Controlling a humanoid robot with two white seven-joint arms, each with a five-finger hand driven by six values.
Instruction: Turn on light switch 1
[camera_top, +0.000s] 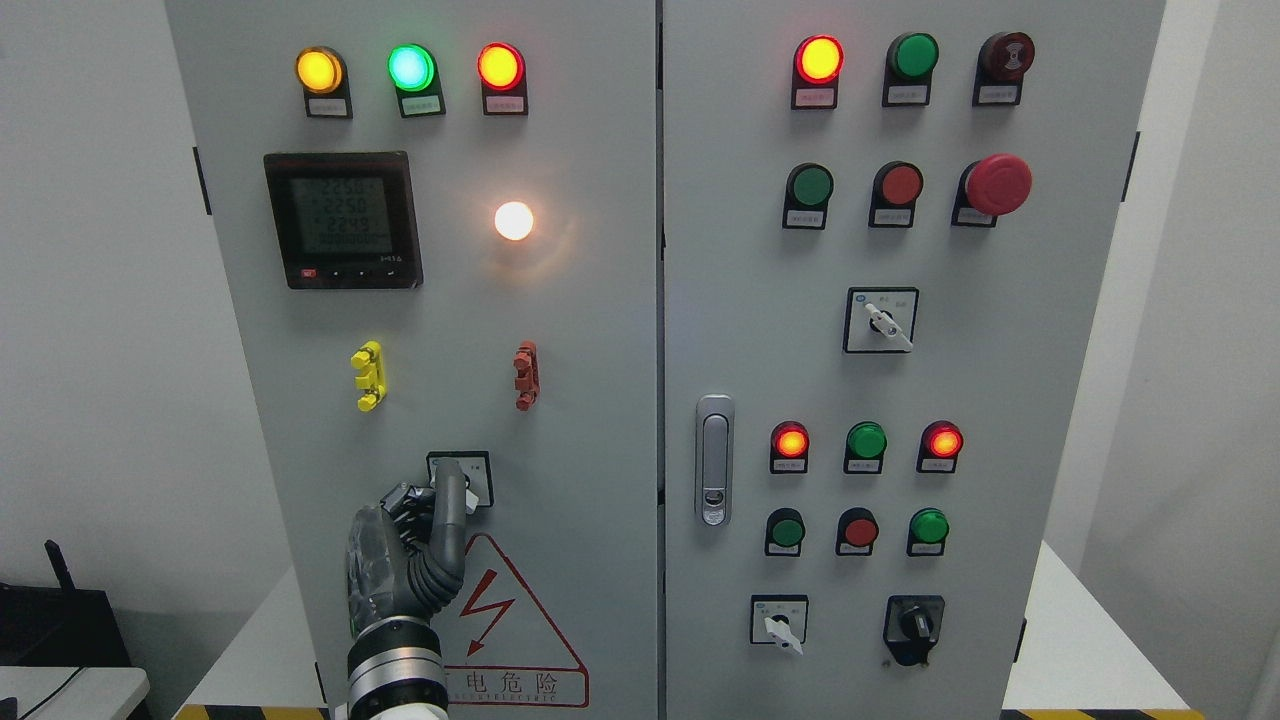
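The light switch (462, 478), low on the left cabinet door (430, 400) above the warning triangle (505, 620), has the left hand (410, 545) on it, fingers (450, 500) curled around its knob, and the white lamp (514, 220) above glows, so the turn looks done.

Two cabinet doors (560, 400) stand side by side. The left one carries three lit indicator lamps (411, 67) at twelve o'clock, one digital meter (342, 220), one glowing white lamp (514, 220), two clips (368, 376), one light switch (478, 480) and one warning triangle (520, 640) at six o'clock. The right one carries three lit red lamps (819, 58), five green buttons (913, 55), two red buttons (900, 185), one buzzer (1006, 55), one mushroom button (996, 184), two white-handled selector switches (880, 320), one black knob (913, 625) and one latch (713, 460).
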